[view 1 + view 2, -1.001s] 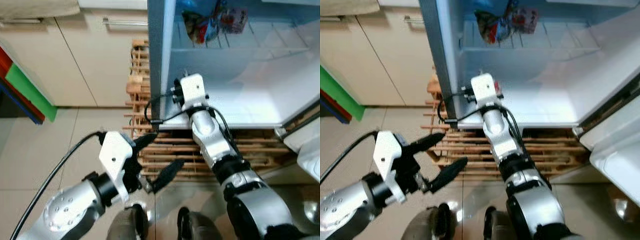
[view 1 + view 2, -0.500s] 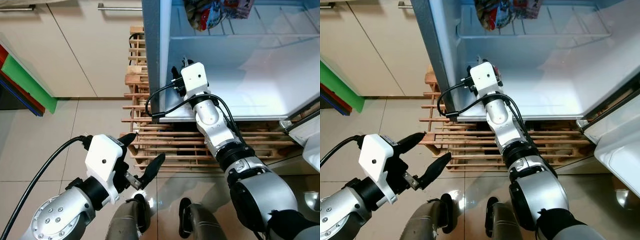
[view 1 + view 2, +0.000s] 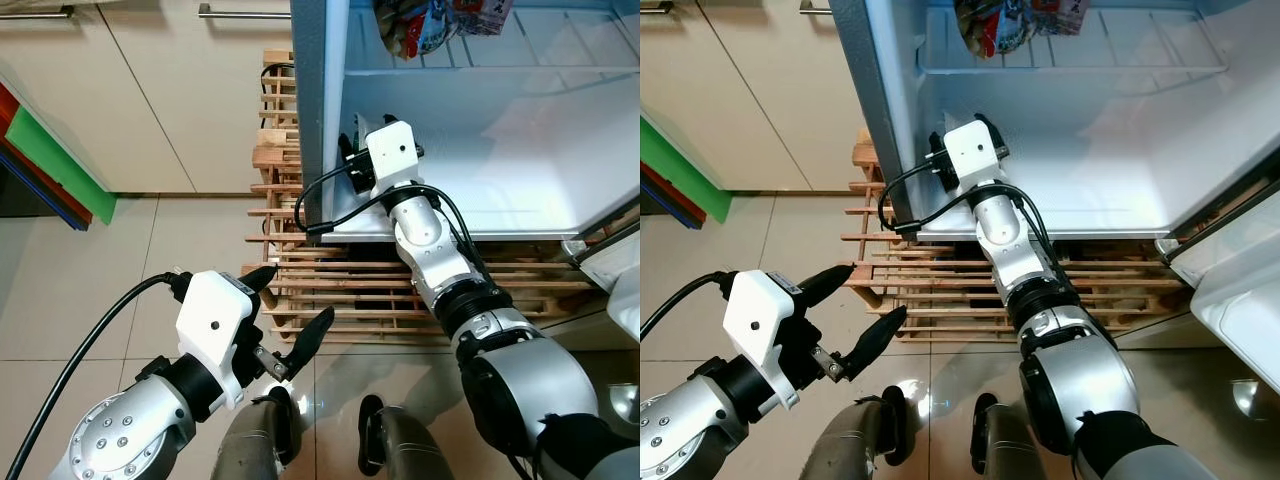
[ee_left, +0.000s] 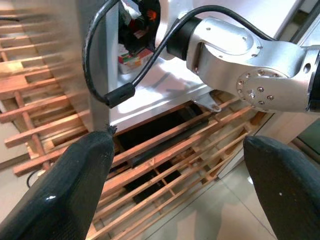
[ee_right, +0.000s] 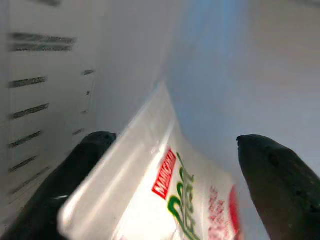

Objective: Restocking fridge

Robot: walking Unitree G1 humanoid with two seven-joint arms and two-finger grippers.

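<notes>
- We see the right arm reaching into the open fridge (image 3: 520, 130), its right gripper (image 5: 165, 165) low at the fridge's left inner wall, just above the white floor of the lowest compartment
- In the right wrist view, the two black fingers (image 5: 60, 185) stand well apart, one on each side of a white carton (image 5: 180, 200) with red and green print; we cannot tell whether they still press on it
- The left wrist view shows that carton (image 4: 134, 55) resting on the fridge floor near the front left corner, under the right wrist
- A colourful bag (image 3: 415, 25) lies on the wire shelf higher up in the fridge
- The left gripper (image 3: 292, 310) hangs outside, above the tiled floor in front of the wooden pallet (image 3: 350, 290) under the fridge, its fingers spread wide and holding nothing
</notes>
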